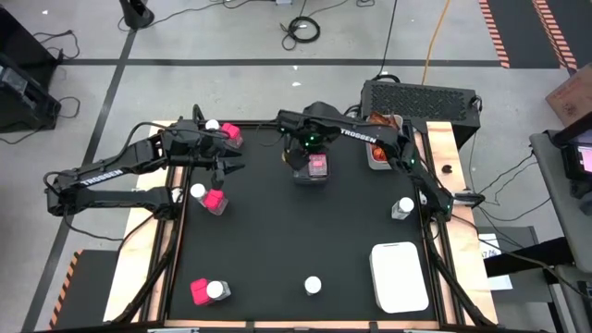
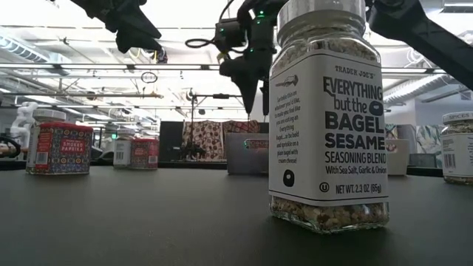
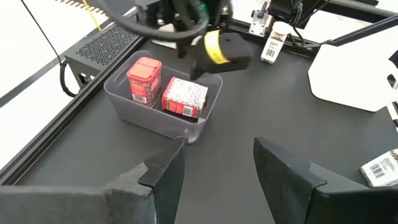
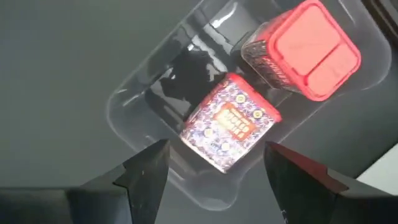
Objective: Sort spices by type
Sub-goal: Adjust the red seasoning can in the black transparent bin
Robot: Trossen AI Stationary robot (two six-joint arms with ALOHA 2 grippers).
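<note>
The right gripper hangs open and empty directly above a small clear bin at the far middle of the black table. In that bin sit two red paprika tins: one upright showing its red lid, the other lying on its side just beside it. The left gripper is also spread and holds nothing; it hovers at the far left, pointed toward the bin. Close under the left arm stand a red tin with a white-lidded jar beside it, and nearer, another tin next to a jar. A third tin-and-jar pair sits near left. A lone seasoning jar stands near centre, another jar at the right edge, and a white lid lies near right.
</note>
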